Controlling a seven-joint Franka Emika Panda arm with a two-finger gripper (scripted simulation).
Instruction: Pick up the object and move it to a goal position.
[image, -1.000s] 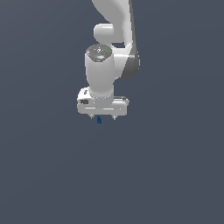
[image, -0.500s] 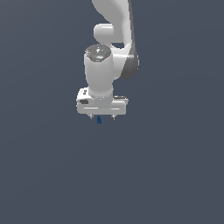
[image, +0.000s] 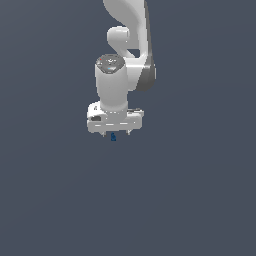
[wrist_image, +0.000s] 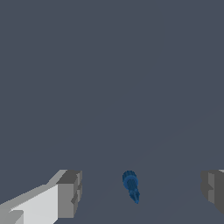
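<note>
The object (image: 113, 137) is a tiny dark-blue speck just under the white hand of the arm. In the wrist view the object (wrist_image: 131, 185) lies on the grey floor between the two grey fingertips, nearer the middle than either pad, and touches neither. My gripper (image: 116, 133) points straight down over it. The gripper (wrist_image: 140, 192) is open, its fingers (wrist_image: 68, 193) spread wide with the object in the gap.
A flat, uniform dark grey floor (image: 190, 200) fills both views. The white arm (image: 127, 30) rises from the hand to the top of the exterior view. No goal marker shows.
</note>
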